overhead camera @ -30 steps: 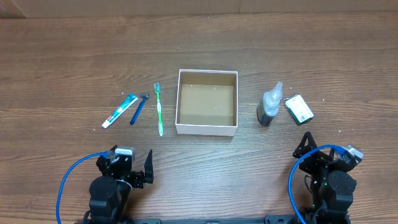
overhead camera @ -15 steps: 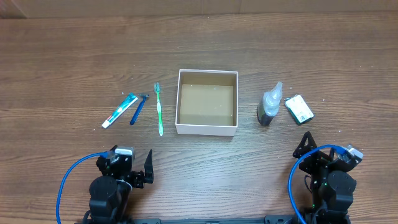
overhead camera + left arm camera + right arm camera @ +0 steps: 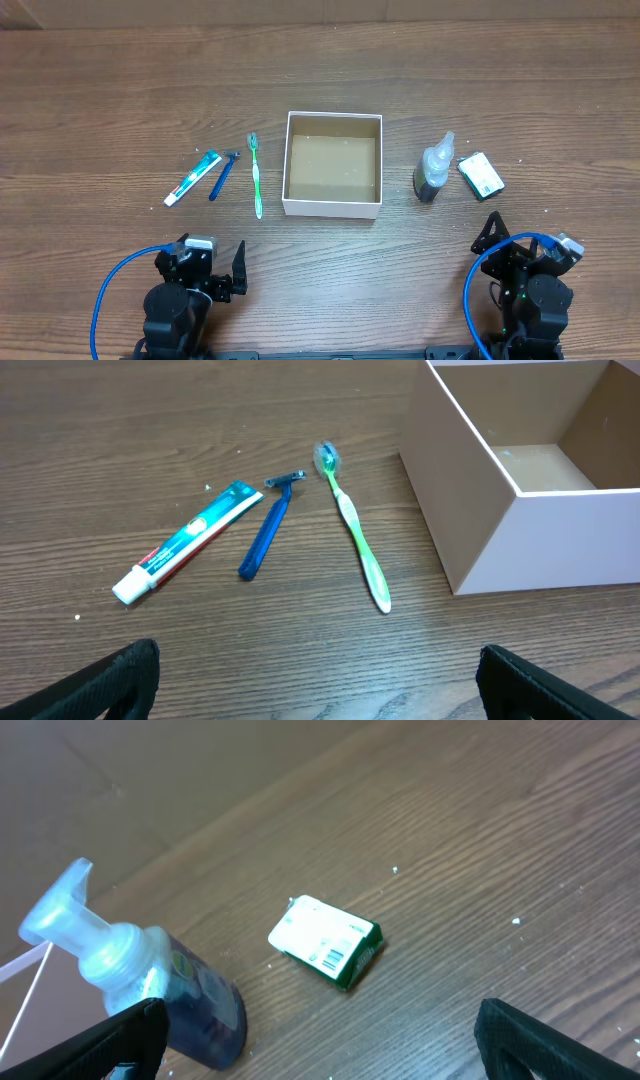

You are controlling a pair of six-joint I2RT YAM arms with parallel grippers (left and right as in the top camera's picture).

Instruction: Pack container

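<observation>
The container (image 3: 332,208), a square white box with a brown inside, stands empty at the table's middle; it also shows in the left wrist view (image 3: 470,530). Left of it lie a green toothbrush (image 3: 256,176) (image 3: 357,540), a blue razor (image 3: 222,176) (image 3: 266,536) and a toothpaste tube (image 3: 192,179) (image 3: 186,541). Right of it stand a pump bottle (image 3: 433,170) (image 3: 140,985) and a green soap box (image 3: 481,174) (image 3: 325,942). My left gripper (image 3: 215,272) (image 3: 318,678) is open and empty near the front edge. My right gripper (image 3: 512,236) (image 3: 318,1038) is open and empty, just in front of the bottle and soap box.
Blue cables loop from both grippers' wrists along the arms. A cardboard wall (image 3: 150,780) stands behind the table's far edge.
</observation>
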